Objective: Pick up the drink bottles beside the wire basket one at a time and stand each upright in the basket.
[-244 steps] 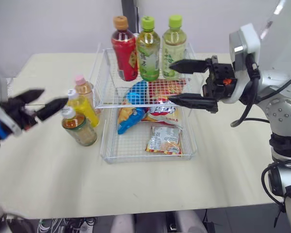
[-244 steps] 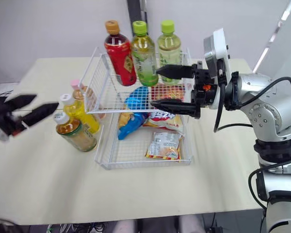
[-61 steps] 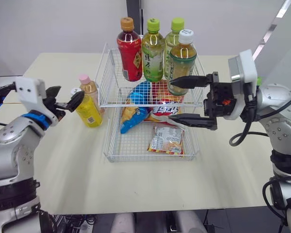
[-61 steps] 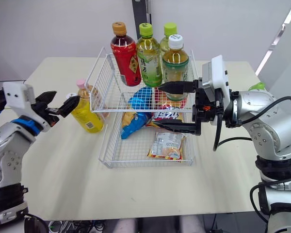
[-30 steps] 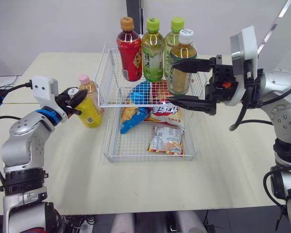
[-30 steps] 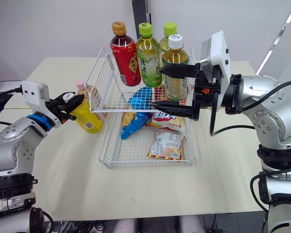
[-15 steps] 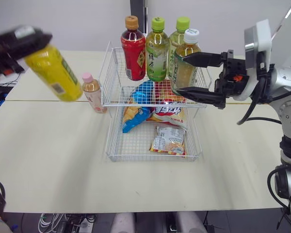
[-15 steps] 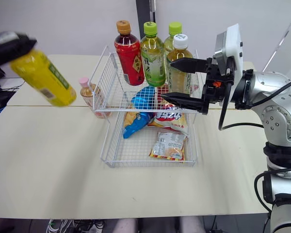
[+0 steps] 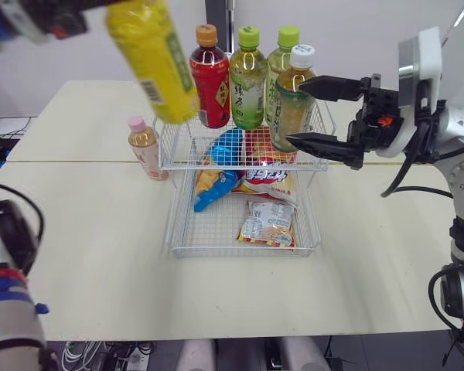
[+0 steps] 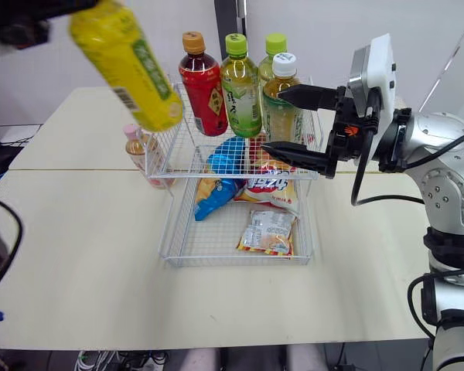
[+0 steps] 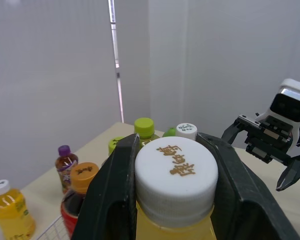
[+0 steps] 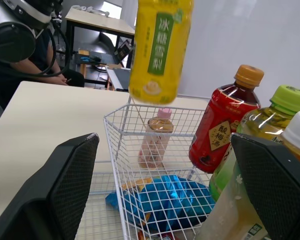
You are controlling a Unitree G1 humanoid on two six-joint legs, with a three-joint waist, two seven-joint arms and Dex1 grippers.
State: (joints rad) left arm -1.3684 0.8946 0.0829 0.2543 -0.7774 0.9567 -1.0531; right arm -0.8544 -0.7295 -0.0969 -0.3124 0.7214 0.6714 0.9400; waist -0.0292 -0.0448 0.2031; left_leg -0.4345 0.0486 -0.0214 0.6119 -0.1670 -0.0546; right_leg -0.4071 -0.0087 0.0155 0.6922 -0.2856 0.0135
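My left gripper (image 11: 167, 150) is shut on the white cap of a yellow drink bottle (image 9: 155, 58). It holds the bottle tilted in the air over the back left corner of the wire basket (image 9: 243, 251). A pink-capped bottle (image 9: 145, 147) stands on the table just left of the basket. A red bottle (image 9: 209, 77), two green bottles (image 9: 247, 77) and a white-capped amber bottle (image 9: 292, 100) stand upright on the upper tier. My right gripper (image 9: 295, 110) is open, its fingers spread just to the right of the amber bottle without touching it.
Snack packs (image 9: 267, 220) and a blue bag (image 9: 216, 185) lie in the basket's lower tier. The table (image 9: 100, 247) has bare room in front and to the left. A seated person (image 12: 20, 45) and a desk show far behind the table.
My left gripper has carried the yellow bottle to the right, from far left of the basket to above its back left corner. The right gripper has barely moved.
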